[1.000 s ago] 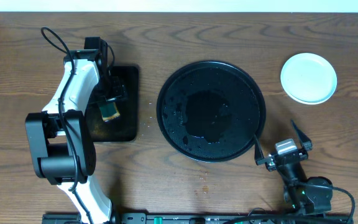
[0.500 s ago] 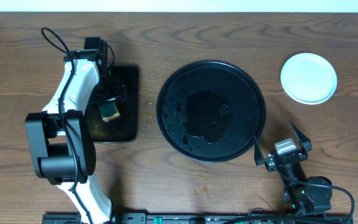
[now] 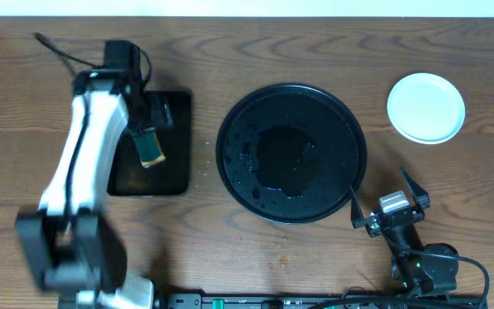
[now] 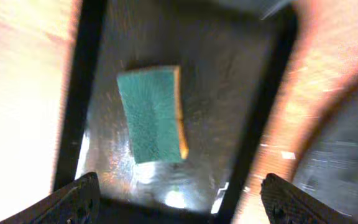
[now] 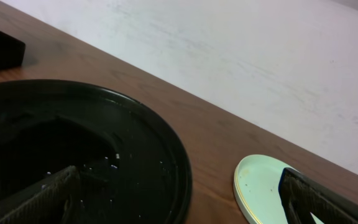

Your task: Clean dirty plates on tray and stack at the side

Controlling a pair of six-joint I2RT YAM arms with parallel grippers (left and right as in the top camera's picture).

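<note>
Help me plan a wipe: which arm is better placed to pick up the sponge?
Left. The left gripper hangs open directly over the sponge on the rectangular tray; the right gripper sits on the far side of the round tray.

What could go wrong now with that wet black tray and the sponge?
1. Water is pooled on the large round glossy black tray. The open right gripper sits close to its rim, so a bump might slosh water onto the wooden table.
2. The green-and-yellow sponge lies skewed on the small rectangular black tray beneath the open left gripper. A grab might catch only a corner and drop it.
</note>
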